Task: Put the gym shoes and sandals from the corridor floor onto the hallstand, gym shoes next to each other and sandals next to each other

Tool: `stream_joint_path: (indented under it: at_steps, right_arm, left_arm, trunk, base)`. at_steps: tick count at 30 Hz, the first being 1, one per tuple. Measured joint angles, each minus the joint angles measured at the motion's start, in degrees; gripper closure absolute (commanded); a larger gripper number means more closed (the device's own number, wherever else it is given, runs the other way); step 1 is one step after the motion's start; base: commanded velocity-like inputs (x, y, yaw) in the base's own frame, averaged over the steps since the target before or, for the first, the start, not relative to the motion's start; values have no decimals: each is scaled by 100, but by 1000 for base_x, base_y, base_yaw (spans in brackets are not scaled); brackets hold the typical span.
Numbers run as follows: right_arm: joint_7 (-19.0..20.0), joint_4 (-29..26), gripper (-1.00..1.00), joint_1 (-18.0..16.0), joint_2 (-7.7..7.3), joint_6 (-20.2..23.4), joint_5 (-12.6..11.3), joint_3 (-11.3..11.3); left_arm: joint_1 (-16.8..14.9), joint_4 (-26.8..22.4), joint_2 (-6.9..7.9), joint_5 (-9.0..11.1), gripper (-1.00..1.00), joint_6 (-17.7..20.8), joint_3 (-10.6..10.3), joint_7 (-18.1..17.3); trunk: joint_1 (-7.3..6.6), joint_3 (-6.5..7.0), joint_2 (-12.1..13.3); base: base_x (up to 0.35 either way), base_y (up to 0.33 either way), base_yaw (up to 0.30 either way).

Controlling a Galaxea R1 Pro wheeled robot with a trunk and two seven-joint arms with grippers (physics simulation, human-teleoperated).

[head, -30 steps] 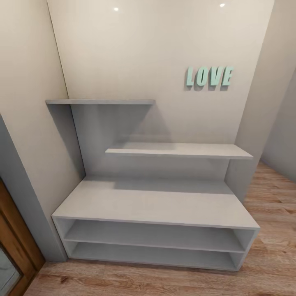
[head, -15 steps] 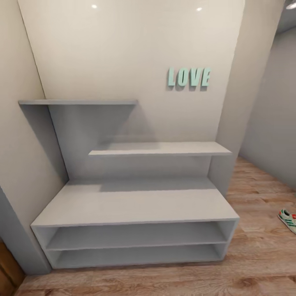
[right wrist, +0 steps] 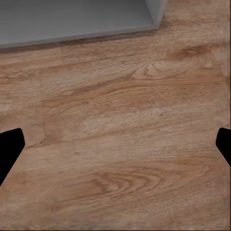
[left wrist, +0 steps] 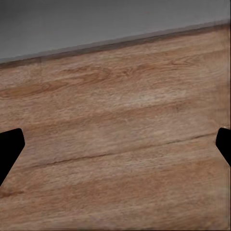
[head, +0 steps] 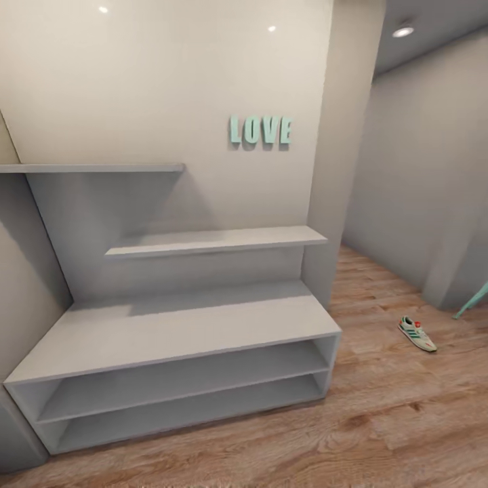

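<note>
The light grey hallstand [head: 169,332] stands against the wall at the left of the head view, its bench top and both shelf levels bare. One white gym shoe [head: 417,334] with green stripes and a red-orange heel patch lies on the wood-plank floor [head: 379,407] to the right of the rack. The other gym shoe and the sandals are out of view. In the left wrist view my left gripper [left wrist: 115,144] hangs open over bare planks, dark fingertips [left wrist: 9,147] at the frame's sides. My right gripper [right wrist: 115,144] is open too, above floor beside the rack's lower corner [right wrist: 154,12].
Mint "LOVE" letters [head: 261,129] hang on the wall above the rack. A wall corner [head: 325,203] juts out right of the rack, and the corridor runs on behind it. A mint-coloured leg of some object [head: 474,301] shows at the right edge.
The head view has swung to the right: the rack slid left in the picture, and the gym shoe, at the right edge half a second ago, now lies well inside the frame.
</note>
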Motion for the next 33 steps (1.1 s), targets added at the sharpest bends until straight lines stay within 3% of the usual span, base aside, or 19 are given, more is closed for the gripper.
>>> stream_joint_path:
  at_steps: [10,33]
  right_arm:
    - [0,-1,-100,0,0,-1,0,-2]
    - [0,0,-100,0,1,0,-15,-3]
  left_arm:
    - [0,4,2,0,-100,0,1,1]
    - [8,7,-22,16,-100,-2,9,44]
  trunk:
    - [-2,0,0]
    - [-3,0,-1]
  base:
    - [-241,-8,-300]
    - [-14,0,-300]
